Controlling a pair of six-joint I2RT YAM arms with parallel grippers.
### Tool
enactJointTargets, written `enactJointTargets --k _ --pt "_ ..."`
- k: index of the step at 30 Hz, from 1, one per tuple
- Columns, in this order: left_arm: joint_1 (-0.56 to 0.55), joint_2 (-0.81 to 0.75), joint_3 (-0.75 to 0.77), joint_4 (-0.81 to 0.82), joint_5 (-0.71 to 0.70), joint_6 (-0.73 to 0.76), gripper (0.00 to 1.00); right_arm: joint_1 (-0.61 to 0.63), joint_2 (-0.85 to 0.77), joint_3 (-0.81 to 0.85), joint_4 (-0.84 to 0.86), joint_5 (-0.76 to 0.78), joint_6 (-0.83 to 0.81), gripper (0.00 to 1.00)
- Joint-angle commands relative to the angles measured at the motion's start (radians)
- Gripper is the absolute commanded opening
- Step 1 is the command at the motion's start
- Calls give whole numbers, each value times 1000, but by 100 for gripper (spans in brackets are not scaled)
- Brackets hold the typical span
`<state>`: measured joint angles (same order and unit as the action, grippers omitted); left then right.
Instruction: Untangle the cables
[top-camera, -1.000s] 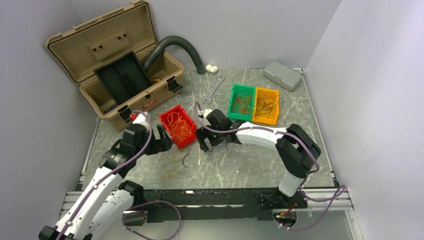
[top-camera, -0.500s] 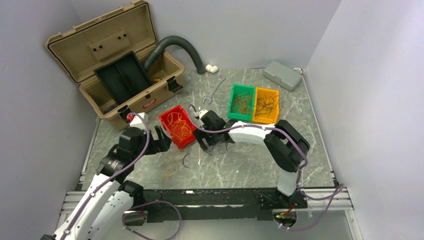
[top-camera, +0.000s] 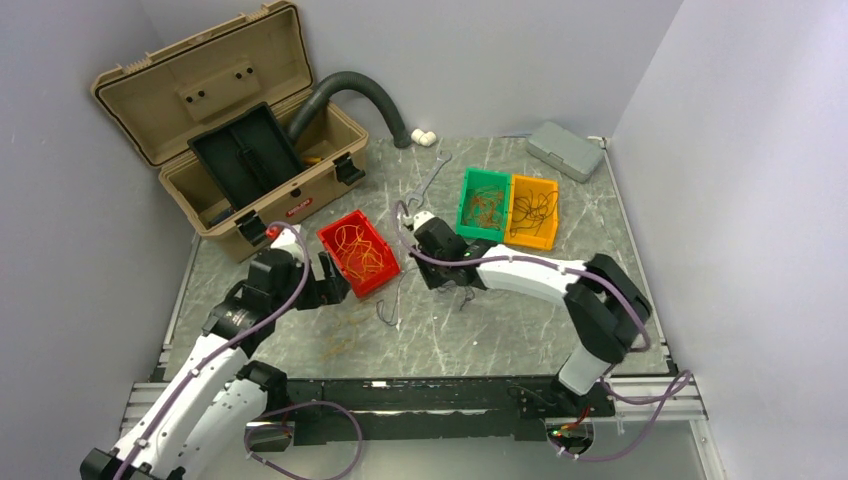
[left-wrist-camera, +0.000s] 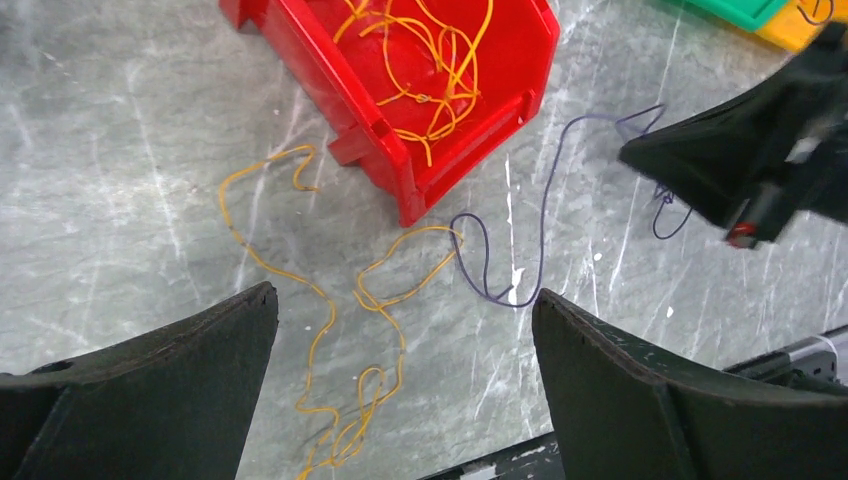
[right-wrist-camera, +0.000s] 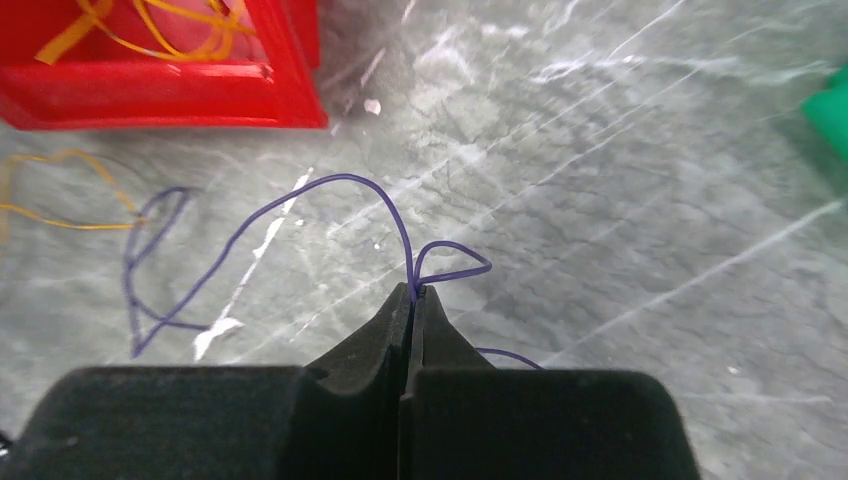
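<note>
A hair-thin purple cable (right-wrist-camera: 345, 177) is curling in loose loops across the grey, white-veined stone bench (top-camera: 520, 320), and the right gripper (right-wrist-camera: 411, 295) is pinching it, its black jaws clenched tight on one small loop. The left gripper (left-wrist-camera: 402, 300) is hovering with its jaws released and spread wide over several kinked orange cables (left-wrist-camera: 325, 300) that are lying on the bench just in front of a red plastic bin (left-wrist-camera: 440, 150). One end of the purple cable is reaching those orange strands. Three bins are holding more wire: the red one orange loops, a green one (top-camera: 463, 205) an orange tangle, an orange one (top-camera: 528, 241) black strands. Behind are sitting one open tan toolbox (top-camera: 180, 70), one ribbed dark hose (top-camera: 370, 90), one wrench (top-camera: 432, 175) and one grey case (top-camera: 565, 150).
</note>
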<state>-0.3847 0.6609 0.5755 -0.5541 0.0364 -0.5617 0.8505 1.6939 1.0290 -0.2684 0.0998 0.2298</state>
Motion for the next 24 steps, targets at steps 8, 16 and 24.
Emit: enactJointTargets --k 8,16,24 --pt "2 15 -167 152 150 -110 100 -104 -279 -35 -2 -68 72 0" --pt "-9 75 -181 109 137 -116 99 -148 -285 -55 28 -159 91 0" --pt "-98 228 -167 156 101 -124 99 -157 -274 -51 39 -203 101 0"
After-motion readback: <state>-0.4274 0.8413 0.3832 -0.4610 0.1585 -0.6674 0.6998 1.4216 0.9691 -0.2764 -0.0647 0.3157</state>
